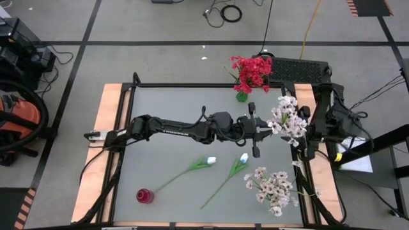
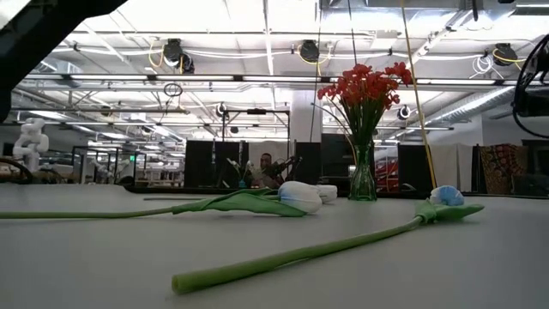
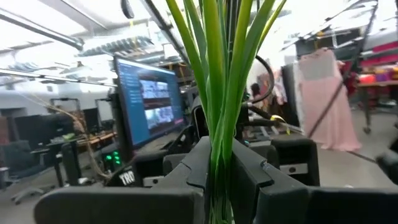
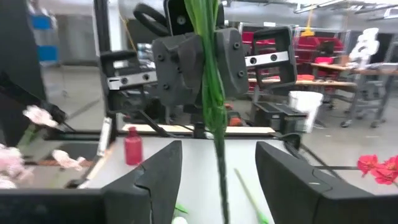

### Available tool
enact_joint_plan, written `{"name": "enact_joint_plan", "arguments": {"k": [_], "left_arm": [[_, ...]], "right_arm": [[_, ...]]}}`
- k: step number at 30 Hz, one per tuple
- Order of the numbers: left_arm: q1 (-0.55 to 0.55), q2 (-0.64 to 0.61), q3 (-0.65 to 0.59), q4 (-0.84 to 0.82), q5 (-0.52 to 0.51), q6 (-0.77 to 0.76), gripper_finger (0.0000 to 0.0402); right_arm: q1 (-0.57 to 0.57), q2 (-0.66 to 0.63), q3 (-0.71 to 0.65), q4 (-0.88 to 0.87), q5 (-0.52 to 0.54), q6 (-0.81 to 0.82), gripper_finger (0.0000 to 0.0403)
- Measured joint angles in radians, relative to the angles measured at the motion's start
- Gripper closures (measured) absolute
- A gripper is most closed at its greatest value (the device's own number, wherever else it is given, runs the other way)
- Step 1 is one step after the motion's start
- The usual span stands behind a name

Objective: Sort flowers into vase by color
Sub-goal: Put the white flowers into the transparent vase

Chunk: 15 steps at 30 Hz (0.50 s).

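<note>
From above, the left gripper (image 1: 261,135) reaches across the table (image 1: 166,105) toward its right edge, clenched on the green stems of a pink-white spray (image 1: 287,119). The blossoms lie just beside the right gripper (image 1: 305,137), which stands at that edge. The left wrist view shows the grip itself: the stems (image 3: 217,93) rise upright between its dark fingers (image 3: 193,168). The right wrist view shows the same stems (image 4: 208,81) hanging straight down in front of the left gripper (image 4: 199,68), passing between the right arm's spread fingers (image 4: 158,171), which do not touch them.

A vase of red flowers (image 1: 250,73) stands at the far edge. The low view shows it upright (image 2: 363,112). Two white tulips (image 1: 192,169) (image 1: 227,179) lie flat near the near edge, stems pointing to the near left corner, buds toward the right. A second spray (image 1: 271,188) lies in the near right corner. A small red vase (image 1: 144,195) stands at the near left.
</note>
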Motion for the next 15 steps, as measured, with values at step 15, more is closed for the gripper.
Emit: {"name": "enact_joint_plan", "arguments": {"k": [15], "left_arm": [[-0.016, 0.03, -0.001, -0.014, 0.108, 0.0, 0.0363]], "right_arm": [[-0.212, 0.156, -0.001, 0.031, -0.169, -0.02, 0.0215]]}}
